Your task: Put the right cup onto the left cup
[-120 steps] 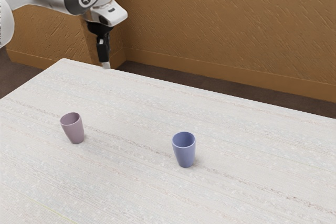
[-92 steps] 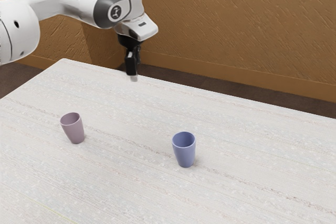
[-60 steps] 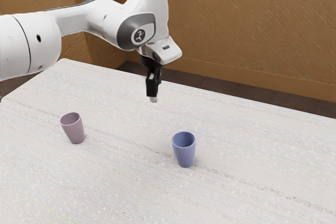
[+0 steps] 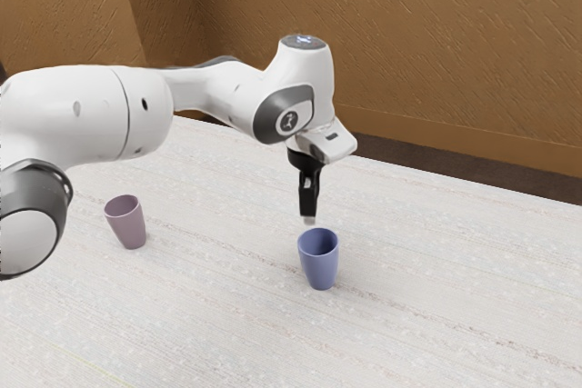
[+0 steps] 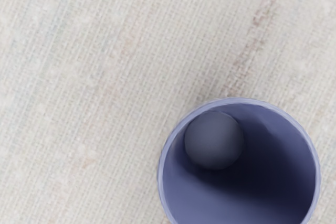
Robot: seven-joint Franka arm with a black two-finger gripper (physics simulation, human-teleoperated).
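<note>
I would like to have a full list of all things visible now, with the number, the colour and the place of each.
Cup: 1, blue, upright on the table, toward the exterior view's right
Cup: 1, mauve, upright on the table, toward the exterior view's left
Table: 1, whitish with faint streaks, under both cups
Wall: textured, brown, behind the table
Floor: dark brown, between wall and table edge
Robot arm: 1, white with grey parts, from the exterior view's left
Gripper: 1, black, near the blue cup's rim
</note>
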